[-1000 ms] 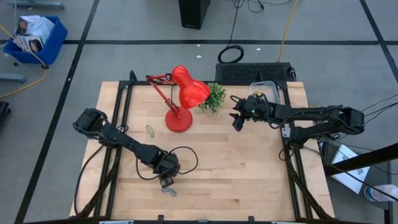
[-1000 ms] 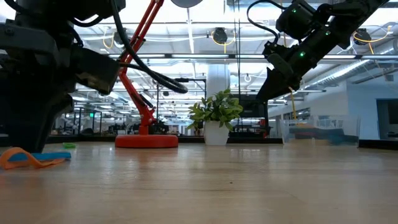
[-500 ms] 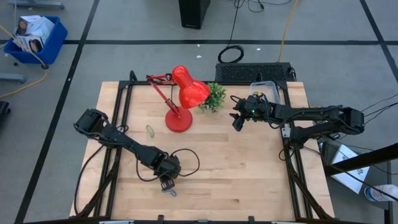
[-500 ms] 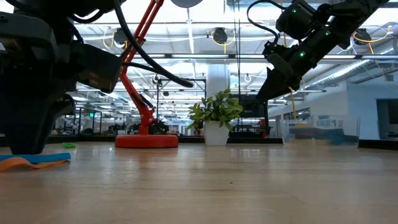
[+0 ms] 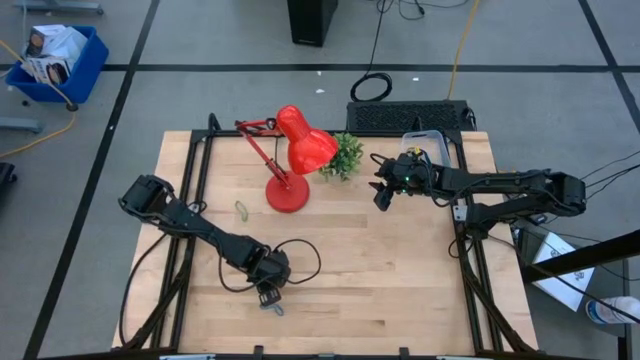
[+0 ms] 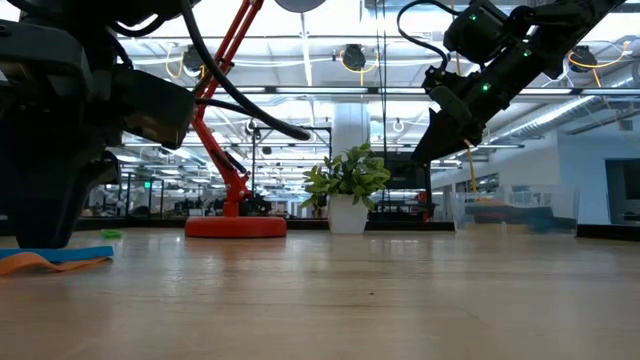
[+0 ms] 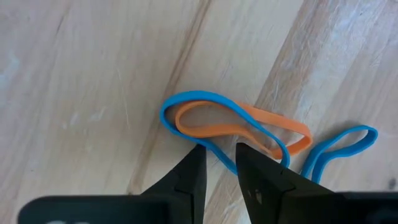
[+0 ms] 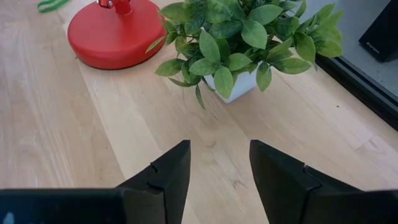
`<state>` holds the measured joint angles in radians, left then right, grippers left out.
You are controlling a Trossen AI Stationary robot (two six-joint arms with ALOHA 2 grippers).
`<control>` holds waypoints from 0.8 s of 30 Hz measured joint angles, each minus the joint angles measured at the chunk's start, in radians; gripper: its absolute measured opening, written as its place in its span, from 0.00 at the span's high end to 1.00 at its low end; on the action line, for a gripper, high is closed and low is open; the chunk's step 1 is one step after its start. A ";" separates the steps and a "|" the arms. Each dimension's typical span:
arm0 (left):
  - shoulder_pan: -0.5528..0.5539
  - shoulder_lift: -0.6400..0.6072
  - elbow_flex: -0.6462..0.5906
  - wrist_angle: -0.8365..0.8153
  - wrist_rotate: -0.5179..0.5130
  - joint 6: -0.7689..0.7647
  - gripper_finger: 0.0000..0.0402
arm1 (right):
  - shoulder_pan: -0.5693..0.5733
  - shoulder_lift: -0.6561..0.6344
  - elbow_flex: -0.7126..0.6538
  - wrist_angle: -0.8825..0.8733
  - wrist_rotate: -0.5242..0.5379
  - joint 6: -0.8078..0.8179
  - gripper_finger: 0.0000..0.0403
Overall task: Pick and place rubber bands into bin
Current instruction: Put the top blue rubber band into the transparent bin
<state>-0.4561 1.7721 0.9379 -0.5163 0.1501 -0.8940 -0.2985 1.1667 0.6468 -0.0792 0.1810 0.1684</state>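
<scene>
two bands, blue rubber band looped round orange rubber band, seemingly untouched below my left gripper, fingers narrowly parted; right gripper open, raised near plant.

One camera hangs high above and looks straight down on the whole table and both arms. Another sits at tabletop level, facing across the boards into the room behind. The left wrist camera looks down from very close, just behind the left gripper, onto the wood. The right wrist camera looks forward past the right gripper. All but the left wrist view show the red lamp and the potted plant.
</scene>
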 joint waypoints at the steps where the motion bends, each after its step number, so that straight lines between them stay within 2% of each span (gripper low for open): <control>1: 0.000 0.000 0.000 -0.001 0.000 0.000 0.77 | 0.000 0.000 0.000 0.000 0.000 0.000 0.61; 12: 0.000 0.000 0.000 -0.007 -0.012 0.005 0.78 | 0.000 0.000 0.000 0.000 0.000 -0.001 0.61; 14: 0.000 0.000 -0.001 -0.010 -0.016 0.005 0.82 | 0.000 0.000 0.000 0.000 0.000 -0.001 0.61; 18: 0.001 0.000 -0.002 -0.014 -0.018 0.004 0.96 | 0.000 0.000 0.000 0.000 0.000 -0.001 0.60; 24: 0.001 0.000 -0.002 -0.012 -0.019 0.010 0.97 | 0.000 0.000 0.000 0.000 0.000 -0.002 0.61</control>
<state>-0.4553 1.7721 0.9360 -0.5285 0.1314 -0.8838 -0.2985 1.1667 0.6468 -0.0792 0.1810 0.1669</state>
